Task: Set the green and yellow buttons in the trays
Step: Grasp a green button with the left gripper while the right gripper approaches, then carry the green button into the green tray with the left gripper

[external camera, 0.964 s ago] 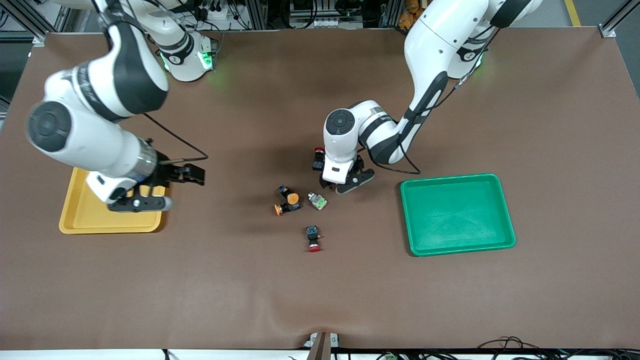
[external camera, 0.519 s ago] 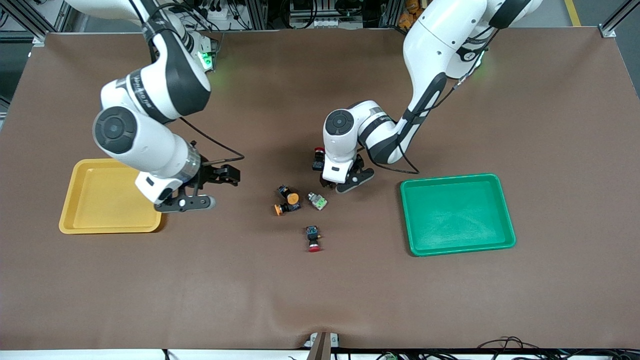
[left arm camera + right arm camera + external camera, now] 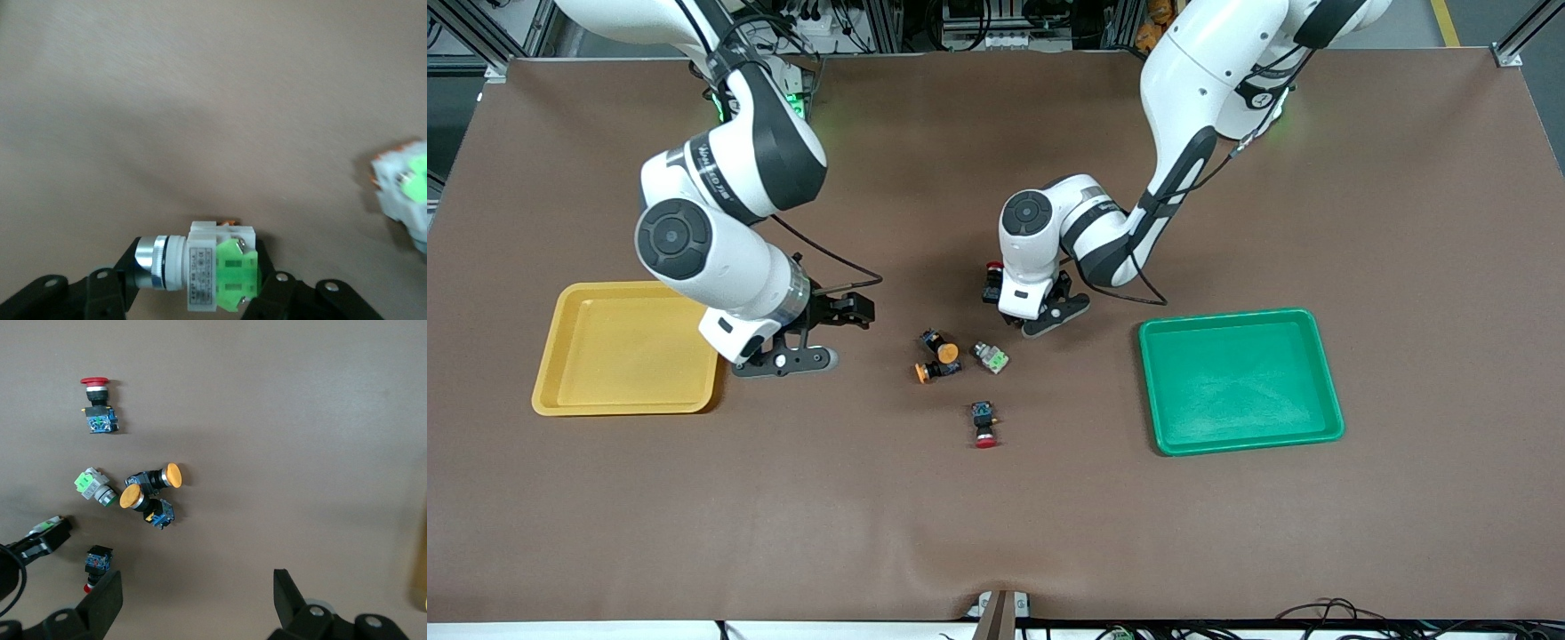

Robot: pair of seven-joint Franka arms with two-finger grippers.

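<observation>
My left gripper (image 3: 197, 275) is shut on a green button (image 3: 210, 272), a white body with a green face, low over the table's middle; in the front view the left gripper (image 3: 1039, 320) hides it. A second green button (image 3: 991, 356) lies close by, and it also shows in the left wrist view (image 3: 404, 194). Two yellow buttons (image 3: 940, 345) (image 3: 931, 370) lie together beside it. My right gripper (image 3: 829, 338) hangs open and empty over bare table between the yellow tray (image 3: 623, 407) and the buttons. The green tray (image 3: 1245, 440) lies toward the left arm's end.
A red-capped switch (image 3: 984, 423) lies nearer the front camera than the other buttons. Another red-capped switch (image 3: 991, 281) sits right beside the left gripper. Both trays hold nothing. The table is covered in a brown mat (image 3: 1049, 533).
My right arm has swung from above the yellow tray toward the buttons. My left gripper's fingers have closed onto the green button and shifted slightly.
</observation>
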